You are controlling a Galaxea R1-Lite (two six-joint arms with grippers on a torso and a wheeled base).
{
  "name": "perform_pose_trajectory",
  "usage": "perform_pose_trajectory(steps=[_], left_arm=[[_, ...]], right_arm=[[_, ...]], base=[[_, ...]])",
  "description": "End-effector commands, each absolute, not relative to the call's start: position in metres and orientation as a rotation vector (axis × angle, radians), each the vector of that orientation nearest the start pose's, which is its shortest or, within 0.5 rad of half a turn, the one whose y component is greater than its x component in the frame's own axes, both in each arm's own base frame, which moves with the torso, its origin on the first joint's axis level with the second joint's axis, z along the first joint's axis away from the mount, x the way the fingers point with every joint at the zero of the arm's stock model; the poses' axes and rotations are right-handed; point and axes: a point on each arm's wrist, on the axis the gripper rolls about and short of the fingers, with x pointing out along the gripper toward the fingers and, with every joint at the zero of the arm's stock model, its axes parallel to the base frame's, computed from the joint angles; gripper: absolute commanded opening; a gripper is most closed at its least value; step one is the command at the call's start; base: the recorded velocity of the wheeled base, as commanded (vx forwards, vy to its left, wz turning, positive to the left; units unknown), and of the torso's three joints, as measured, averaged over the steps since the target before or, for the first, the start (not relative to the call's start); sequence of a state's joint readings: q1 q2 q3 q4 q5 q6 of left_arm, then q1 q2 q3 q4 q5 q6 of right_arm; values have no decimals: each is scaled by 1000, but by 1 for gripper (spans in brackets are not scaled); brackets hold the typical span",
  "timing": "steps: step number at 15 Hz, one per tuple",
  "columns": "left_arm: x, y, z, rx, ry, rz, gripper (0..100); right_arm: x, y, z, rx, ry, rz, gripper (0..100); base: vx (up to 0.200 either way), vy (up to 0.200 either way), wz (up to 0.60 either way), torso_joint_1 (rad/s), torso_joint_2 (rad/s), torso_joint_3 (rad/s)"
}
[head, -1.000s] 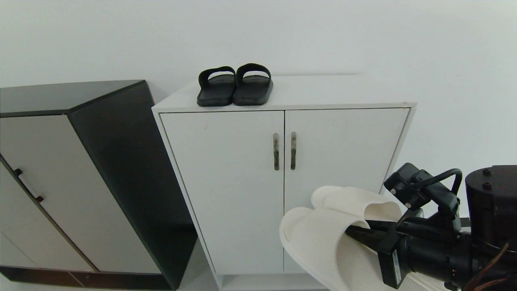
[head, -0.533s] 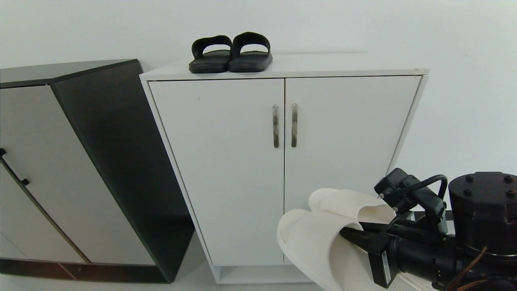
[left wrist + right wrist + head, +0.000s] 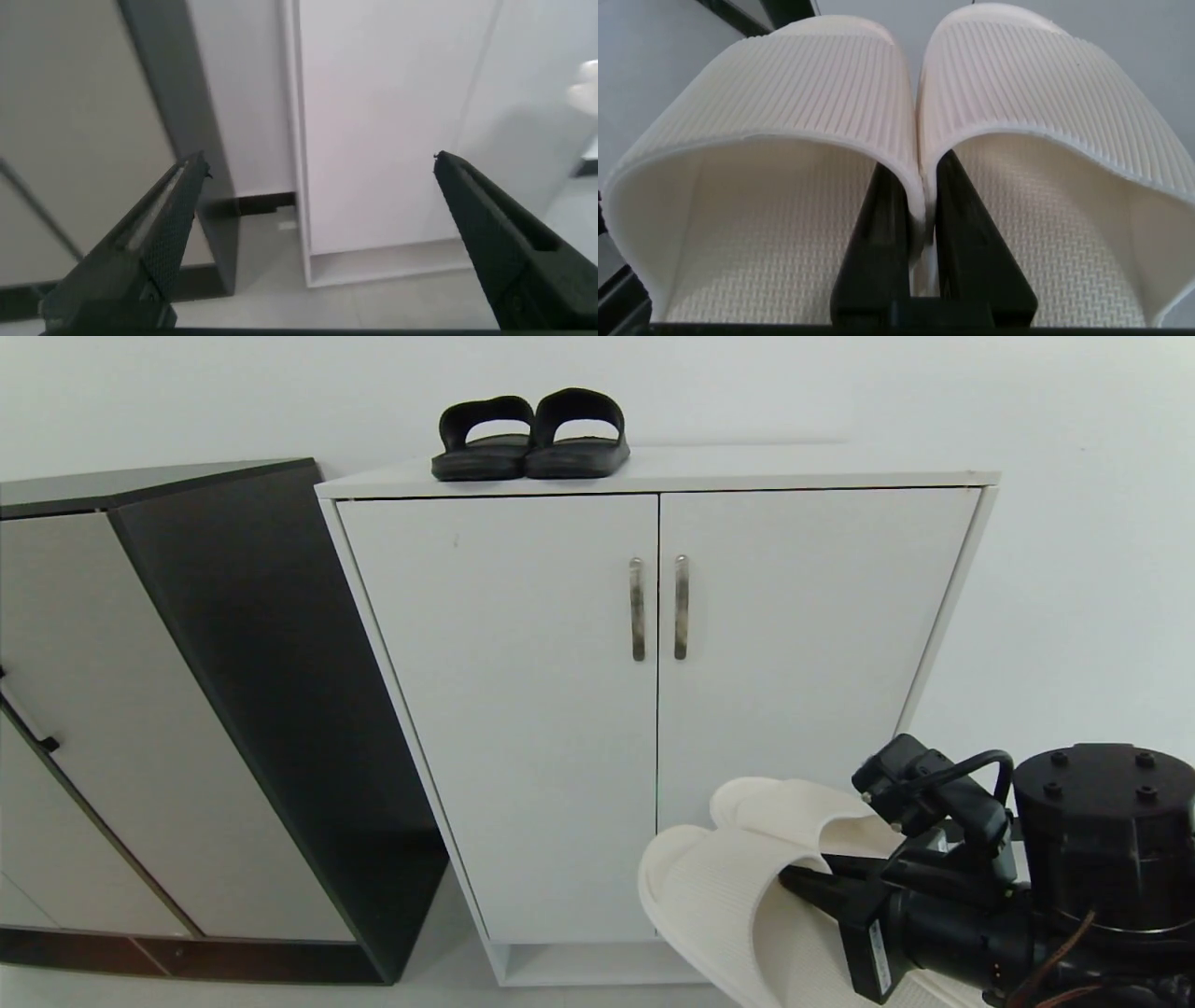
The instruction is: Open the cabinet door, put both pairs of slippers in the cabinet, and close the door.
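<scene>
A dark cabinet (image 3: 233, 709) is seen at the left. The left gripper (image 3: 320, 161) is spread wide, with nothing held, facing the lower left corner of the white cabinet (image 3: 523, 728). Both doors of that cabinet are shut, the handles (image 3: 637, 609) side by side at the middle. The black slippers (image 3: 530, 434) are set on its top, at the front edge toward the left corner. Low before the right door, the white slippers (image 3: 738, 887) are pinched together by the right gripper (image 3: 822, 887), its fingers (image 3: 878, 243) clamped on their adjoining straps

Bright, even light on the white cabinet (image 3: 523, 709); shadow at its foot; verticals lean, perhaps lens distortion.
</scene>
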State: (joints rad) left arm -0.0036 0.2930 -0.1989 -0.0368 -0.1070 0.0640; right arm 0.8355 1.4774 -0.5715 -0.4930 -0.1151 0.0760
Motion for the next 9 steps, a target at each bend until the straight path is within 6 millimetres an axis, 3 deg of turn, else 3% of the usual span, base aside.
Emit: perform_pose_trajectory(steps=[1, 3, 4, 7, 9], left_arm=[[73, -8, 194, 33, 173, -311, 100], [101, -19, 206, 39, 170, -440, 100], [106, -27, 207, 40, 180, -497, 100], [137, -79, 228, 27, 219, -671, 100], [154, -126, 251, -45, 133, -734, 100]], right_arm=[[157, 171, 161, -147, 412, 700, 0], [159, 173, 163, -125, 349, 713, 0], [159, 174, 163, -114, 330, 715, 0], [161, 176, 158, -110, 330, 714, 0], [164, 177, 153, -117, 349, 711, 0]], base=[[0, 0, 0, 0, 0, 0], [0, 0, 0, 0, 0, 0], [0, 0, 0, 0, 0, 0], [0, 0, 0, 0, 0, 0], [0, 0, 0, 0, 0, 0]])
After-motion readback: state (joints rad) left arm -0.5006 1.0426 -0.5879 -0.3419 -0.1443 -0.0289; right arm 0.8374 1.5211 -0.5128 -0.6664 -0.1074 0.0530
